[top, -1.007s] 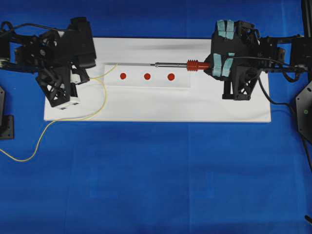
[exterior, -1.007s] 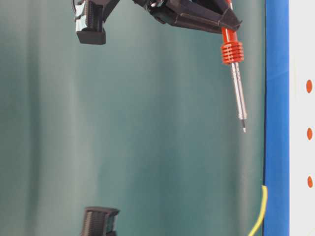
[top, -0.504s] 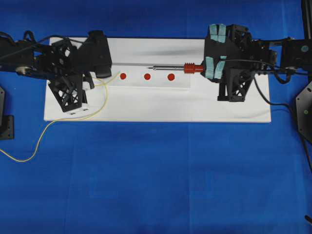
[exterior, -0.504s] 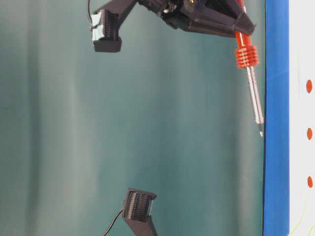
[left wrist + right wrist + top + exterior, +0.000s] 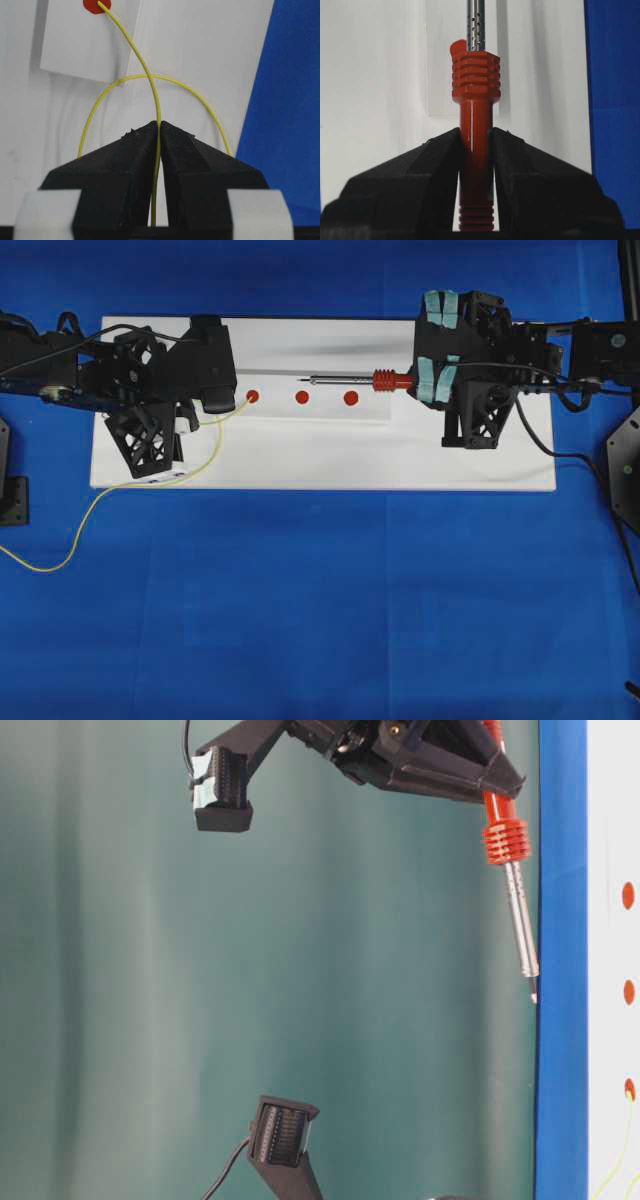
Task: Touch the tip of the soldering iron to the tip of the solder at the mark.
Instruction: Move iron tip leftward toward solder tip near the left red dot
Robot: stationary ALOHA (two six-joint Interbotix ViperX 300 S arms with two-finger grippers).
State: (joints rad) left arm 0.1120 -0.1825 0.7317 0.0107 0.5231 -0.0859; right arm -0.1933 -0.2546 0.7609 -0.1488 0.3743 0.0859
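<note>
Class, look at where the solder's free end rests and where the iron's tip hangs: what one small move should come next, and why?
Probably the right end effector should carry the soldering iron toward the left red mark and lower it. The solder tip already lies on that mark, held by the left end effector, while the iron's tip hangs above the board, short of it.

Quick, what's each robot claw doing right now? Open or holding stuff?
Left gripper: shut on the solder.
Right gripper: shut on the soldering iron.
</note>
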